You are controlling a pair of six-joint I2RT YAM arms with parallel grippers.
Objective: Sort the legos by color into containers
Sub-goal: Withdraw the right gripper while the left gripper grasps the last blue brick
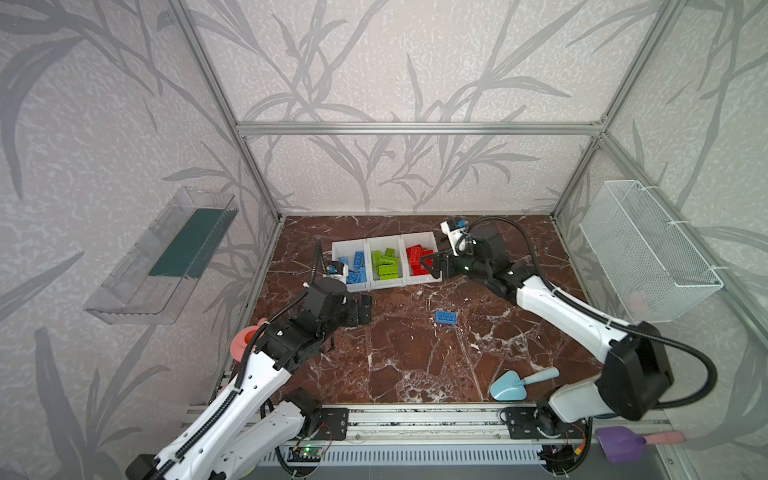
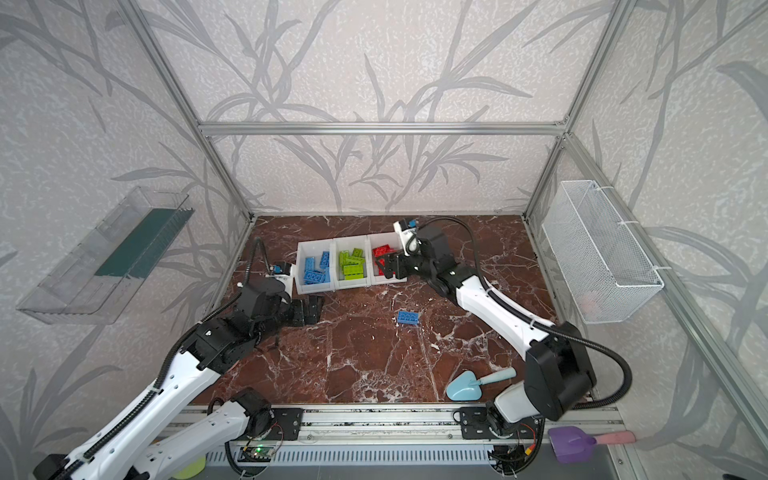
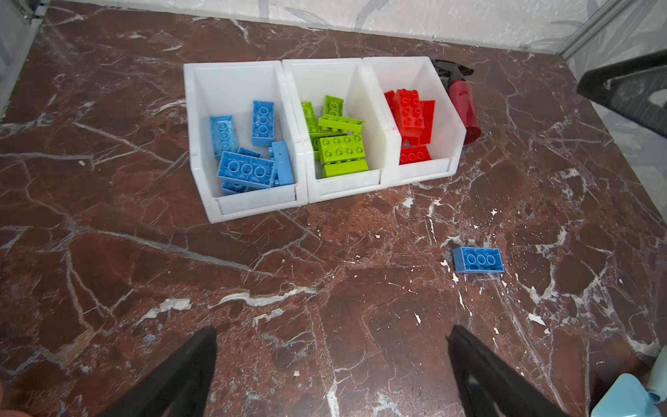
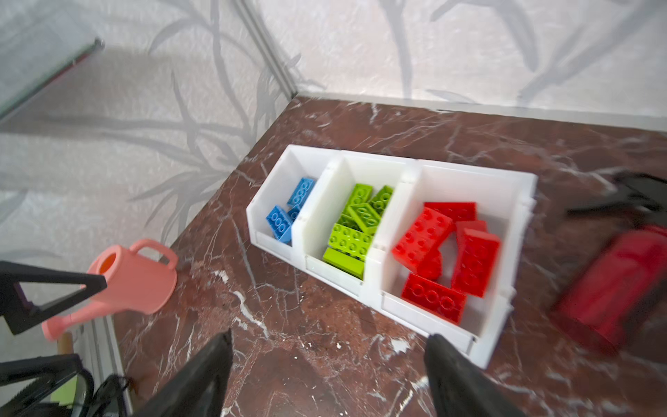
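Three white containers [image 1: 345, 246] [image 3: 234, 66] [image 4: 469, 170] stand joined in a row at the back of the table. Blue legos [image 3: 245, 169] fill the left one, green legos [image 3: 339, 148] the middle one, red legos [image 4: 426, 238] the right one. A single blue lego [image 1: 446, 318] [image 2: 407, 318] [image 3: 477, 259] lies loose on the table in front of them. My right gripper [image 1: 432, 266] [image 4: 328, 337] hangs open and empty at the front of the red container. Left of the loose blue lego, my left gripper [image 1: 361, 309] [image 3: 332, 332] stands wide open, empty, high over the table.
A red spray bottle [image 3: 463, 104] [image 4: 613, 281] lies right of the containers. A pink watering can [image 4: 133, 278] sits at the table's left edge, a light blue trowel [image 1: 509, 384] near the front right. A wire basket [image 1: 648, 249] and a clear tray [image 1: 162, 257] hang on the side walls.
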